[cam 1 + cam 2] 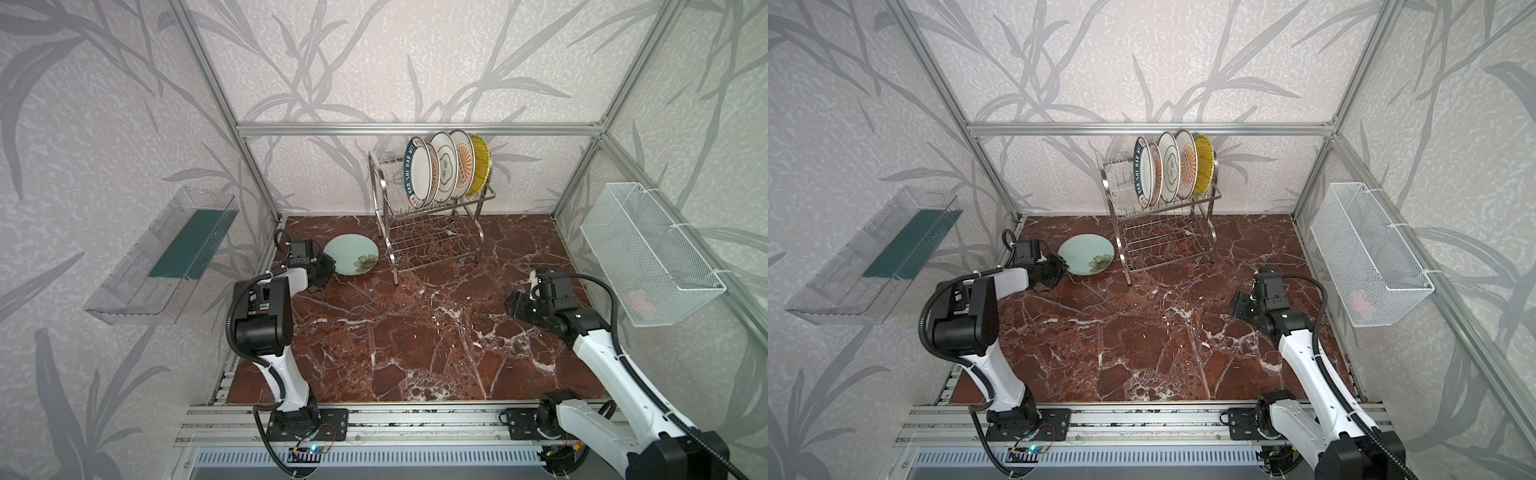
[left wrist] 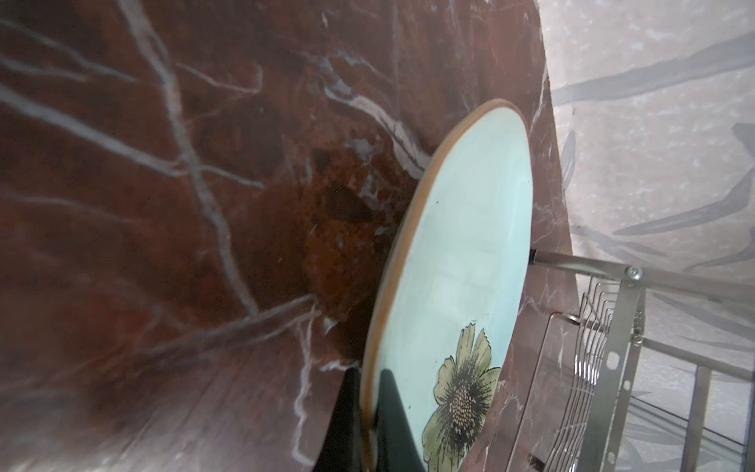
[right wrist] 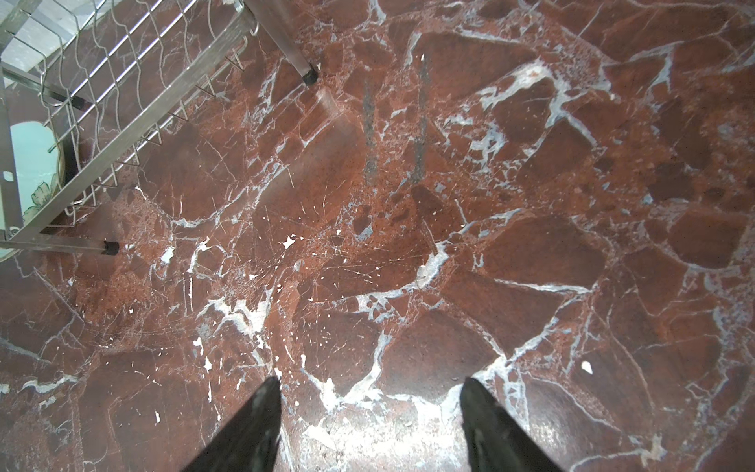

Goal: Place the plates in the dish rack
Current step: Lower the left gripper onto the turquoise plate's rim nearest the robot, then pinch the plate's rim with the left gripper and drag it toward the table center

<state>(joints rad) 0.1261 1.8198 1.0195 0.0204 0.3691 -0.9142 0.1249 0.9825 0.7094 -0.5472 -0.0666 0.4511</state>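
— What do you count?
— One dish rack (image 1: 428, 232) with two tiers. Six plates in all: five plates (image 1: 446, 170) upright in its top tier, and the mint plate (image 1: 351, 253) just left of the rack's foot.
— Surface?
— Red marble tabletop (image 1: 415, 332), wide open in front of the rack.
— Grippers?
— My left gripper (image 1: 328, 268) is clenched on the mint plate's rim. My right gripper (image 3: 369, 384) hangs spread over marble, front-right of the rack.
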